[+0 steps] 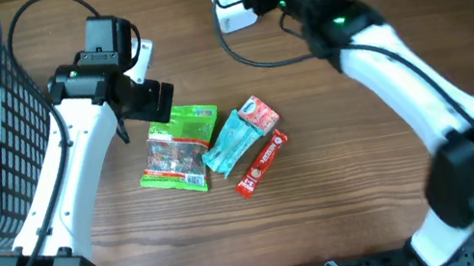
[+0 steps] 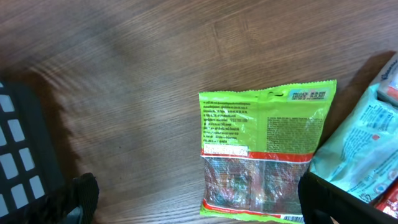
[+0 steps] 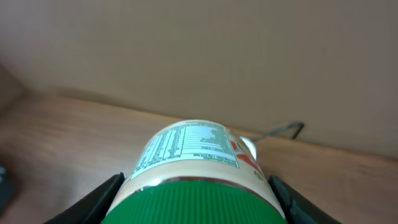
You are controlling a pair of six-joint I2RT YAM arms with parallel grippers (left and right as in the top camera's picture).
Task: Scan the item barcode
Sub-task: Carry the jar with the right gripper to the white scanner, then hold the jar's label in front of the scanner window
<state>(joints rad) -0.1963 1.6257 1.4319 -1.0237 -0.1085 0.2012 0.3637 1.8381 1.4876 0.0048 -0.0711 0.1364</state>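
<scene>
Gripping the jar in my right fingers by the scanner, I judge the scan pending, left fingers wide.

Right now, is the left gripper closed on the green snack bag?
No, the left gripper is wide open over the green snack bag, which lies flat on the table.

A grey mesh basket stands at the left edge of the wooden table. Mid-table lie a green snack packet, a teal pouch just right of it, a red bar and a small red-and-white packet.
</scene>
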